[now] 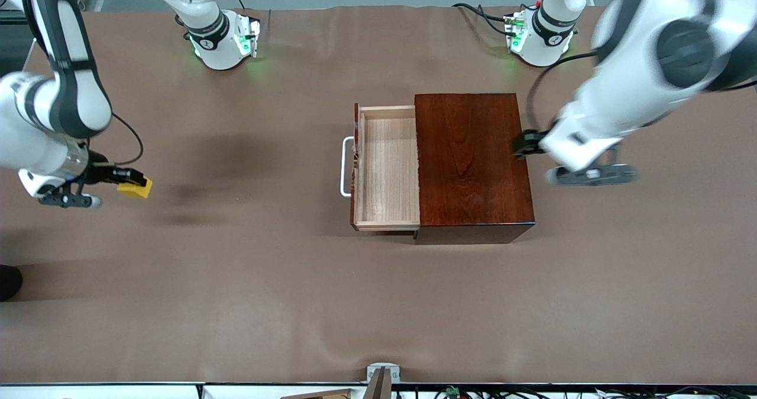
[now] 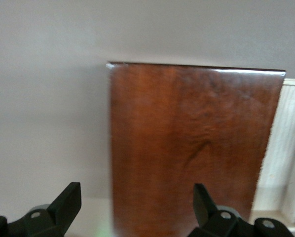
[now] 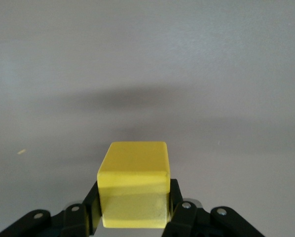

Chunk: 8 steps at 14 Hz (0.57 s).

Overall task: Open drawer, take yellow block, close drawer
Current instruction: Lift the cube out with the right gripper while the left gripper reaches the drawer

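Fingers of the right gripper (image 1: pixel 131 181) were clamped on the yellow block (image 1: pixel 136 188), one dark pad (image 3: pixel 176 197) pressed flat against each of two opposite faces, so the cube sat square between them and could not twist. That gripper hung over bare table (image 1: pixel 248 292) well away from the wooden box (image 1: pixel 472 159), toward the right arm's end, presumably to keep the block clear of the drawer's path. The block was a small, smooth, bright cube with softly rounded edges, about as wide as the grip that carried it.

The left gripper (image 1: pixel 582 175) was up beside the wooden box, at the side facing away from the drawer opening, toward the left arm's end of the table. Its fingers (image 2: pixel 66 205) were spread wide with nothing between them, and its wrist view looked along the glossy lid. Judging from that pose, it may have been on its way to push the drawer shut.

The drawer (image 1: pixel 387 168) stood pulled well out of the box, toward the right arm's end, and its tray looked empty. It was pale, matte, fine-grained wood with thin walls, and a white U-shaped bar handle (image 1: pixel 345 166) stood off its front. The box was polished reddish-brown with visible grain and sharp corners. The table was covered in dull, faintly wrinkled brown. Releasing the block and closing the drawer appeared to be the steps left.
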Available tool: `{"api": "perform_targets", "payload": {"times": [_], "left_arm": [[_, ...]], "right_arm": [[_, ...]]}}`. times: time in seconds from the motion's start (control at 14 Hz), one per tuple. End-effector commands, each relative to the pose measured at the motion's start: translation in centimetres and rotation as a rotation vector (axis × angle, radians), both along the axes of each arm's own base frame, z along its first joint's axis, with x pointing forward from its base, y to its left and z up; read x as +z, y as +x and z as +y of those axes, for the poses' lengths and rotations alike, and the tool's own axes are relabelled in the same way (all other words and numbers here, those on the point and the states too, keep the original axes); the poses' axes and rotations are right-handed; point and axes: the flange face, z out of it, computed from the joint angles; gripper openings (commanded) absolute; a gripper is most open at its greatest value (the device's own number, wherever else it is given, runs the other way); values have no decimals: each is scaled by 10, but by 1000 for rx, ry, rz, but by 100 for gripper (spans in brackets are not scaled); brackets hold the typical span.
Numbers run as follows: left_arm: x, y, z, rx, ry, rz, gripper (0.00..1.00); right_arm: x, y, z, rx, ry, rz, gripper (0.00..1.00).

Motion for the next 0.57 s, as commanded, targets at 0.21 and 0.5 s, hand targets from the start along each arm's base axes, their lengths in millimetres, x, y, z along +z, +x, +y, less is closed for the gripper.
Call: {"api": "perform_targets", "payload": {"times": [0.21, 0.5], "left_arm": [[-51, -34, -130, 386, 112, 65, 100], [-86, -75, -198, 488, 169, 66, 100]], "right_arm": [[-54, 14, -15, 29, 9, 67, 15], [-66, 7, 15, 37, 15, 106, 15]]}}
